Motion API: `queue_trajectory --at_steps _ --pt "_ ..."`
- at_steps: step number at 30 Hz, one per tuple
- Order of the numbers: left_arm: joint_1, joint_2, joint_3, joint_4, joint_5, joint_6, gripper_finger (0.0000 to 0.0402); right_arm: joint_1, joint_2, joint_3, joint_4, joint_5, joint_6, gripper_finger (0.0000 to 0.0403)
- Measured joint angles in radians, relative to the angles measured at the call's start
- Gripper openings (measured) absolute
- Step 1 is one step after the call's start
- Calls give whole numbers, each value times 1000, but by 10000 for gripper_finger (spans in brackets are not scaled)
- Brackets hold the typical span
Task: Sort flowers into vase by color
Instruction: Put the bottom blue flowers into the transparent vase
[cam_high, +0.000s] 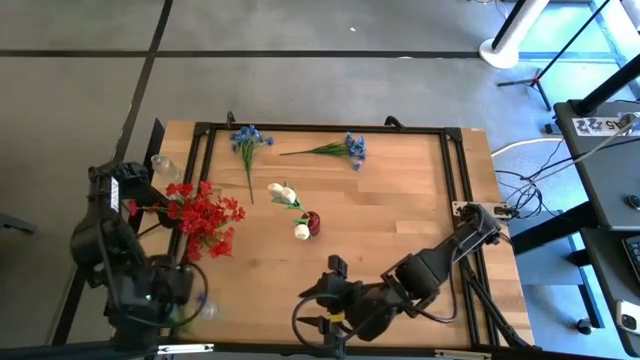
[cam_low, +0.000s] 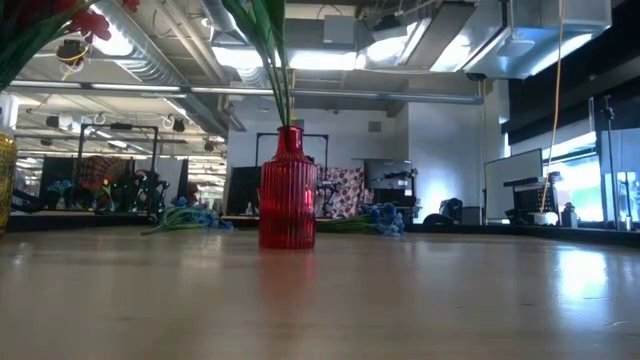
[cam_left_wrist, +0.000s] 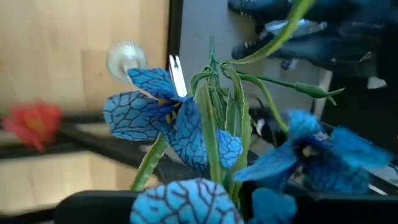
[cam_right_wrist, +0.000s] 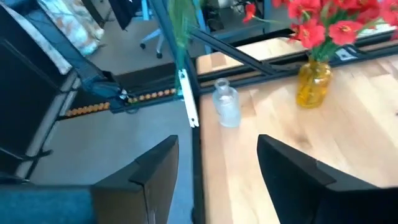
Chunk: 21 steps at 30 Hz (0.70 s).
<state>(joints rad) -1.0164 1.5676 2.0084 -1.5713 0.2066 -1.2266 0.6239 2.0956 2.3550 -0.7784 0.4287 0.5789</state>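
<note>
Your left tool pinches a light, floppy blue sprig; keep hold high on its stem, right tool spread

Red flowers vased; blue sprigs lying flat.

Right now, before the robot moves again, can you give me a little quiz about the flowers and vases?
1. True or false: the red flowers stand in the yellow vase.
2. Which colour of flowers lies flat on the table? A. red B. blue C. white
3. Fill in: the white flowers stand in the ____ vase.

Key:
1. True.
2. B: two bunches of blue flowers lie at the far side.
3. Red: it is the red vase in the middle of the table.
</note>
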Motion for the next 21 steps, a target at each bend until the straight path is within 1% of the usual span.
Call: queue_trajectory --at_steps 3,7,9,12,14,17,19,21 --pt "-27 -13 3 0 12 -65 16 -2 0 0 -5 17 0 214" --pt "-47 -57 3 0 19 -118 16 -9 0 0 -15 14 -3 214" --pt "-48 -87 3 0 -12 -140 16 -9 0 0 -15 13 -3 214" --pt "-45 -131 3 0 -116 -155 16 -9 0 0 -18 25 -3 214" --pt "-33 -152 -1 2 -144 -144 16 -9 0 0 -17 25 -3 214" --pt "-11 -187 -48 1 -136 -135 16 -8 1 0 -18 24 9 214" --pt "3 -209 -98 0 -136 -130 16 -2 1 0 -18 24 21 214" --pt "20 -234 -163 0 -112 -124 16 -1 1 0 -18 24 22 214"
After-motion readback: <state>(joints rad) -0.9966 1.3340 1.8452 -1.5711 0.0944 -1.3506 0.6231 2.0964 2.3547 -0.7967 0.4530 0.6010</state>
